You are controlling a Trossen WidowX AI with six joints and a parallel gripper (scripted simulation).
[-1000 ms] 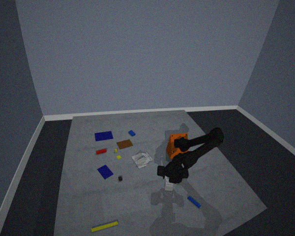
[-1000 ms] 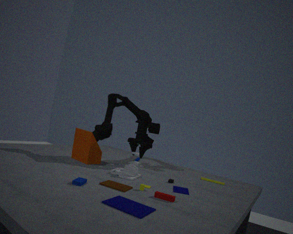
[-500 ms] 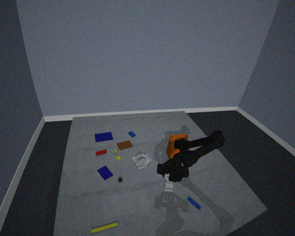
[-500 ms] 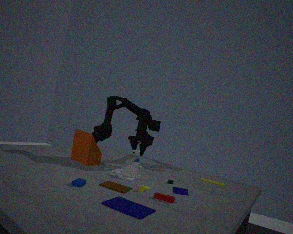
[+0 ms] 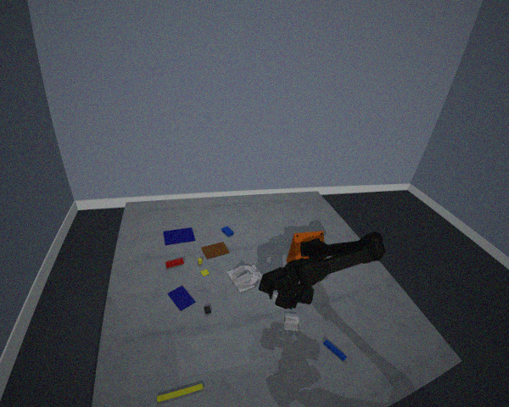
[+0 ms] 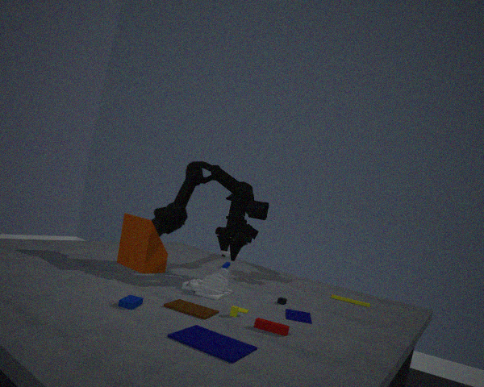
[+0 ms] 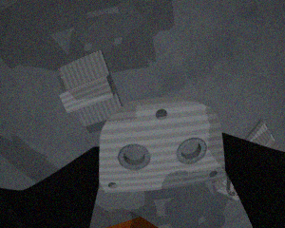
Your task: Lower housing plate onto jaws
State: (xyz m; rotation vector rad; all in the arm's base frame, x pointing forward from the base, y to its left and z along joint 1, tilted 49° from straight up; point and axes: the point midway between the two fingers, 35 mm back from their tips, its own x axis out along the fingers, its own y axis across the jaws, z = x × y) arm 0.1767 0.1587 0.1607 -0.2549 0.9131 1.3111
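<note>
Holding the plate point(image 5: 275, 297) point(image 6: 224, 252) point(image 7: 161, 130) in the gripper point(image 5: 276, 298) point(image 6: 227, 255) point(image 7: 160, 147), gripping across opposite edges with a wide finger spread. Hanging above the table point(image 5: 228, 342) point(image 6: 88, 333) point(image 7: 256, 47), near the white stand point(image 5: 291, 321) point(image 7: 87, 87) and well short of sitting on the white base point(image 5: 244, 287) point(image 6: 221, 296). Showing two round holes point(image 7: 121, 158) to the wrist view, but not revealing clearly how level the plate is hanging. Probably being at the carrying step, with alignment and lowering remaining.

Needing to travel across to the base at a safe height, keeping clear of the raised parts there. Needing to turn the wrist until matching the holes to the stubs, too small to make out here, and to level the plate before touching anything. Then needing to descend slowly and straight, easing sideways a little if catching on one stub rather than pressing harder. Risking a cocked plate, or knocking a jaw off its pin, by pushing while misaligned. Finally needing to check for an even, closed seat, opening just enough to free both edges, and rising straight up without dragging.
</note>
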